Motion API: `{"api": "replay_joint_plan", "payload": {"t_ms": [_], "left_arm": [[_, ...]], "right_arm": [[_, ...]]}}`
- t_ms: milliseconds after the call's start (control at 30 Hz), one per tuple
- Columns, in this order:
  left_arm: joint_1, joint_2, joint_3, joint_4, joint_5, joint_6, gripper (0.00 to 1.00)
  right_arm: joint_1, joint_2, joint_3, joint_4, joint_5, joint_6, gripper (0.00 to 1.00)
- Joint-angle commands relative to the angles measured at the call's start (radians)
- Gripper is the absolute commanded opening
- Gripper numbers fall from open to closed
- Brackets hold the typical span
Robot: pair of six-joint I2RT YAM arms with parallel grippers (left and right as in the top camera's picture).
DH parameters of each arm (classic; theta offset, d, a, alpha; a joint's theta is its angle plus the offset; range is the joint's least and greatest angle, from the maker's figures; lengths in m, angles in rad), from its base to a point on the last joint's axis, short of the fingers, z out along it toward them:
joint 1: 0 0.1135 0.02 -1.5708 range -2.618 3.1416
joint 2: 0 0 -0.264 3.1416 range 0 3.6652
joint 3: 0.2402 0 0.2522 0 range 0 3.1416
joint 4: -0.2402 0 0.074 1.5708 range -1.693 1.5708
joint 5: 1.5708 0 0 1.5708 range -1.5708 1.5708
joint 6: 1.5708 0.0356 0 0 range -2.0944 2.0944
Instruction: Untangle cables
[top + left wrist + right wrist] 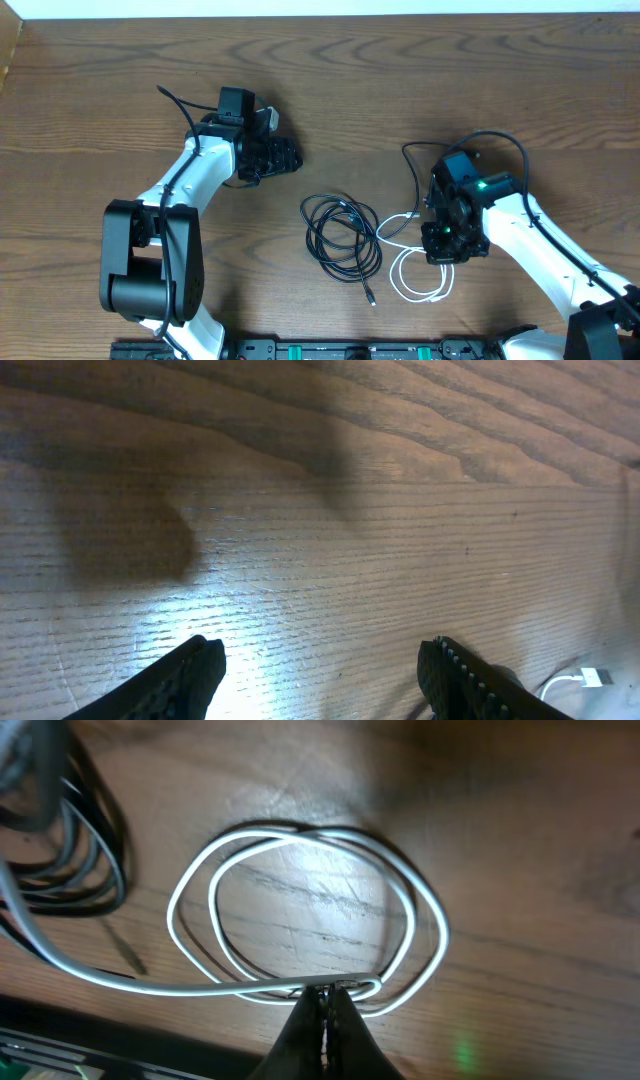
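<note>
A coiled black cable point(342, 236) lies at the table's middle, its plug end trailing toward the front. A shorter white cable point(418, 277) lies looped to its right. In the right wrist view the white cable point(300, 910) forms a double loop, and the black coil point(85, 860) shows at the upper left. My right gripper point(327, 992) is shut on a strand of the white cable at the loop's near side; overhead it point(445, 240) sits above the white loop. My left gripper point(322, 660) is open over bare wood, away from the cables point(275, 155).
The white cable's plug point(592, 678) peeks in at the lower right of the left wrist view. Thick black wires point(470, 140) run over the right arm. The arm bases and a rail point(330, 350) line the table's front edge.
</note>
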Motion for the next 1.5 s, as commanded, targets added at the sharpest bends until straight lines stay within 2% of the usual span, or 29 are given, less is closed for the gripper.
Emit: {"api": "replay_joint_plan", "payload": {"t_ms": [0, 100, 133, 233, 333, 467, 767, 900, 1200, 1233, 1333, 1367, 1467], "left_arm": [[0.002, 0.010, -0.013, -0.003, -0.013, -0.010, 0.67], [0.002, 0.010, -0.013, -0.003, -0.013, -0.010, 0.67], [0.002, 0.010, -0.013, -0.002, -0.013, -0.010, 0.67], [0.002, 0.010, -0.013, -0.002, -0.013, -0.010, 0.67], [0.002, 0.010, -0.013, -0.002, -0.013, -0.010, 0.67], [0.002, 0.010, -0.013, -0.002, -0.013, -0.010, 0.67], [0.002, 0.010, -0.013, -0.002, -0.013, -0.010, 0.67], [0.002, 0.010, -0.013, -0.002, -0.013, -0.010, 0.67], [0.002, 0.010, -0.013, -0.006, -0.013, -0.010, 0.67], [0.002, 0.010, -0.013, -0.006, -0.013, -0.010, 0.67], [0.002, 0.010, -0.013, -0.006, -0.013, -0.010, 0.67], [0.002, 0.010, -0.013, -0.006, -0.013, -0.010, 0.67], [0.002, 0.010, -0.013, -0.006, -0.013, -0.010, 0.67]], "right_arm": [[0.004, -0.005, 0.074, -0.001, 0.000, -0.042, 0.03], [0.004, -0.005, 0.122, -0.008, -0.012, -0.042, 0.41], [0.005, -0.005, 0.132, -0.008, -0.033, -0.043, 0.47], [0.011, -0.005, 0.155, 0.009, -0.131, -0.095, 0.56], [0.026, -0.005, 0.156, 0.041, -0.138, -0.102, 0.68], [0.054, -0.005, 0.156, 0.067, -0.126, -0.169, 0.71], [0.134, -0.005, 0.153, 0.065, -0.011, -0.259, 0.69], [0.183, -0.004, 0.152, 0.076, 0.055, -0.263, 0.64], [0.233, -0.004, 0.105, 0.118, 0.181, -0.264, 0.59], [0.233, -0.004, 0.092, 0.135, 0.181, -0.264, 0.56], [0.233, -0.004, 0.060, 0.192, 0.184, -0.267, 0.14], [0.233, -0.004, 0.055, 0.201, 0.184, -0.267, 0.06], [0.233, -0.004, 0.055, 0.200, 0.183, -0.267, 0.04]]}}
